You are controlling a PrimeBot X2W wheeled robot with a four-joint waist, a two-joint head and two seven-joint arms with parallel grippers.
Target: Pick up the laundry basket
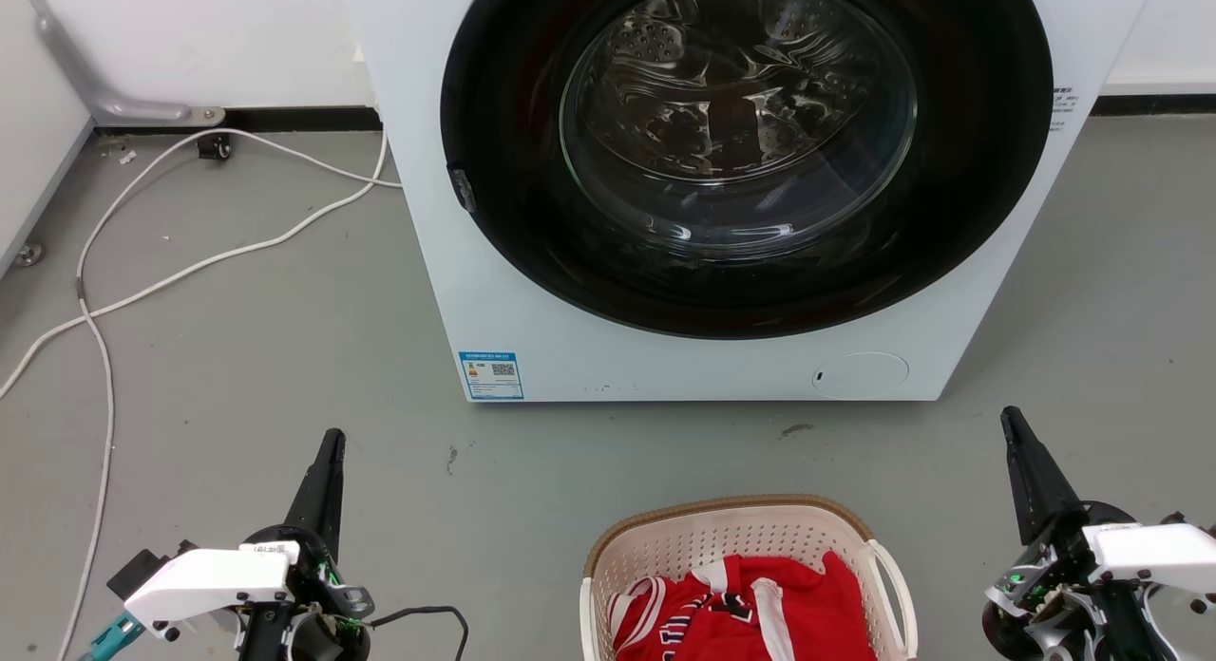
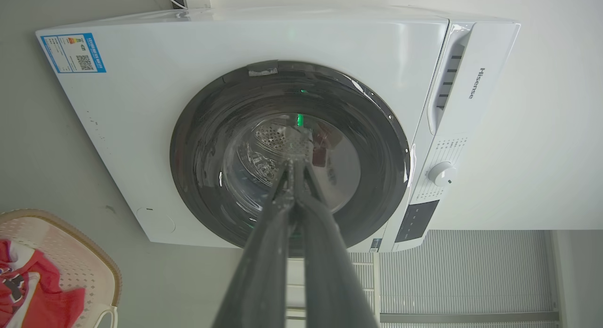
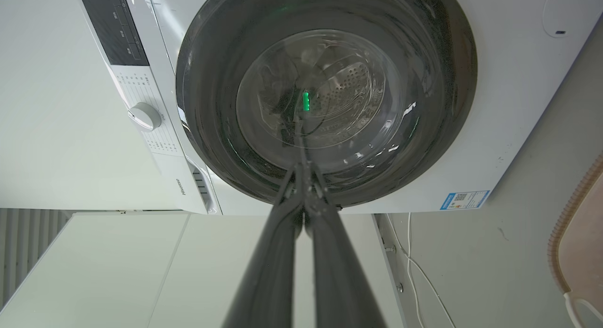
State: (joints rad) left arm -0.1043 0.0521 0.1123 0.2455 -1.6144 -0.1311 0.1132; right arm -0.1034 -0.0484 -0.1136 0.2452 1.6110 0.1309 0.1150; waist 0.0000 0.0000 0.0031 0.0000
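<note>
Both pinched shut, empty: left gripper (image 1: 331, 447) at 9 o'clock of the basket (image 1: 731, 503), right gripper (image 1: 1013, 425) at 3 o'clock; lifting by one handle (image 1: 899, 585) would likely tip it, spilling the shirt (image 1: 750, 615).

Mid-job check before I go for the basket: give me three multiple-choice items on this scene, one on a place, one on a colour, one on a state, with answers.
1. Where does the laundry basket stand relative to the washing machine?
A. On top of it.
B. On the floor in front of it.
C. Inside its drum.

2. What colour is the garment in the basket?
A. Blue.
B. Green.
C. Red with white trim.

3. How are the left claw and right claw?
A. Both shut, holding nothing.
B. Both shut on the handles.
C. Both wide open.

Answers:
1 B: the head view shows it on the grey floor before the machine's front.
2 C: red cloth with white bands lies in it.
3 A: each wrist view shows the tips closed together, away from the basket.
</note>
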